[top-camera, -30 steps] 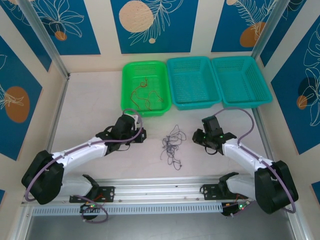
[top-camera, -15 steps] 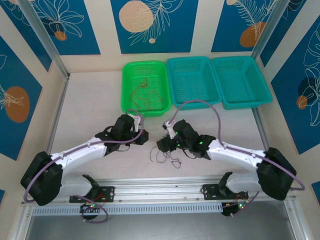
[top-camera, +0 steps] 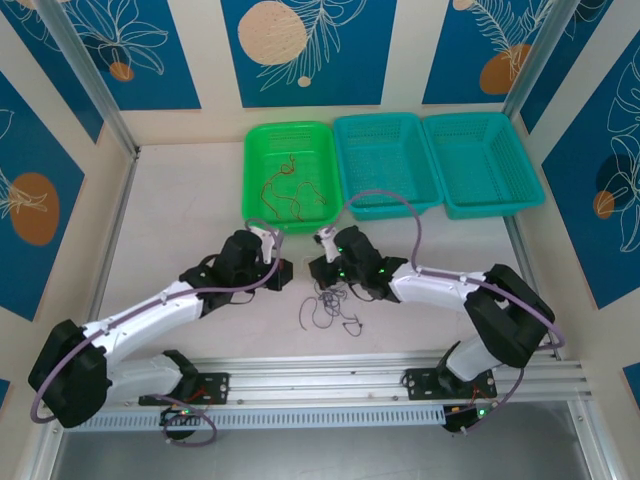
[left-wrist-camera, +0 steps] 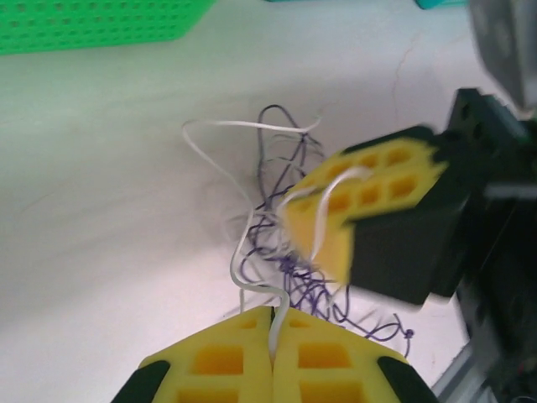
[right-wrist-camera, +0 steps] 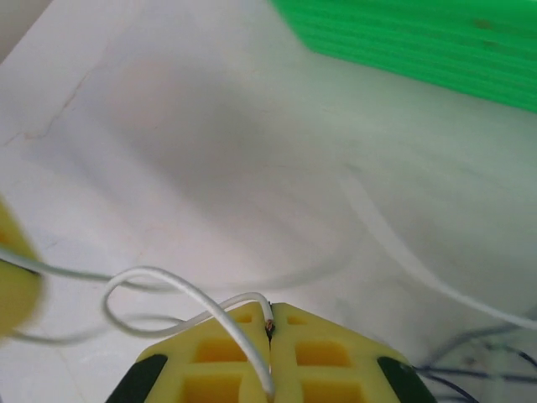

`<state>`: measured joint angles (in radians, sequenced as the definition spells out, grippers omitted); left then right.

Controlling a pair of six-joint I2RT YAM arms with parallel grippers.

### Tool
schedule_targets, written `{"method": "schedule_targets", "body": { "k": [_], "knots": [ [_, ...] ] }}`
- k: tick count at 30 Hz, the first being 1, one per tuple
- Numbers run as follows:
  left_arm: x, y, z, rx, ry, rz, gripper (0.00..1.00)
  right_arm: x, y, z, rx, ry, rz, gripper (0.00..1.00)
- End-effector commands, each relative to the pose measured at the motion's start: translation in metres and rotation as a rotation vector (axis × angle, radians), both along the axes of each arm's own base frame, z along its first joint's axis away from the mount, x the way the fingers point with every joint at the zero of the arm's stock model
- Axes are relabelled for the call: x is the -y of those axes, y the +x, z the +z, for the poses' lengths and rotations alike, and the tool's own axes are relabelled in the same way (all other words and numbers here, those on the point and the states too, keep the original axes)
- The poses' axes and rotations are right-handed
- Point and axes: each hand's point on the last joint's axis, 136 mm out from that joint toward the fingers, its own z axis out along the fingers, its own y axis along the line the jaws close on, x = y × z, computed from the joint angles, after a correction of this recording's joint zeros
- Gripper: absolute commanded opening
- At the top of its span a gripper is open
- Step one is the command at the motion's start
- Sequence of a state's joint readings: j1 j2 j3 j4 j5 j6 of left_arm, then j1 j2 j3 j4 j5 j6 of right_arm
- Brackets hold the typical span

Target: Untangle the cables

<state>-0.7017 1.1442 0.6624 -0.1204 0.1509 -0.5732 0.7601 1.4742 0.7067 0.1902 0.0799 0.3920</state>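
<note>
A clump of dark purple cables [top-camera: 332,303] lies on the white table just in front of both grippers. In the left wrist view the purple cables [left-wrist-camera: 295,252] are wound around a pale beige cable [left-wrist-camera: 241,252]. My left gripper [left-wrist-camera: 273,323] is shut on one part of that pale cable. My right gripper [right-wrist-camera: 270,329] is shut on its bare-tipped end, the pale cable [right-wrist-camera: 159,284] looping off to the left. From above, the left gripper [top-camera: 283,272] and right gripper [top-camera: 316,268] almost face each other. Reddish-brown cables [top-camera: 288,190] lie in the green basket [top-camera: 252,170].
Two teal baskets [top-camera: 385,165] [top-camera: 485,160] stand empty to the right of the green one along the back. An aluminium rail [top-camera: 330,365] runs along the table's near edge. Bare table stretches to the left of the left arm.
My right arm has swung left from the table's right side to the clump and closed on the pale cable. The left gripper stayed almost in place. The purple clump has been pulled a little.
</note>
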Motion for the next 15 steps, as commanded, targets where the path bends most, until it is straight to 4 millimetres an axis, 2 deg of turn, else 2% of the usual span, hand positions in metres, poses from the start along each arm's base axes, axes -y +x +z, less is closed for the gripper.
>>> {"method": "schedule_targets", "body": {
  "k": [1, 4, 9, 12, 15],
  "knots": [
    [-0.021, -0.001, -0.014, -0.018, 0.080, 0.069, 0.01, 0.019, 0.001, 0.006, -0.068, 0.108, -0.061, 0.00],
    [-0.026, 0.000, -0.019, -0.026, 0.094, 0.093, 0.00, 0.035, 0.000, 0.001, -0.108, 0.126, -0.106, 0.00],
    [-0.036, 0.000, -0.019, -0.023, 0.115, 0.126, 0.00, 0.066, 0.007, 0.003, -0.184, 0.210, -0.228, 0.00],
    [-0.063, 0.004, -0.015, -0.023, 0.182, 0.225, 0.00, 0.089, 0.013, 0.008, -0.213, 0.268, -0.328, 0.00],
    [-0.103, 0.006, -0.003, -0.006, 0.239, 0.355, 0.00, 0.131, 0.020, 0.000, -0.267, 0.265, -0.530, 0.00]
  ]
}}
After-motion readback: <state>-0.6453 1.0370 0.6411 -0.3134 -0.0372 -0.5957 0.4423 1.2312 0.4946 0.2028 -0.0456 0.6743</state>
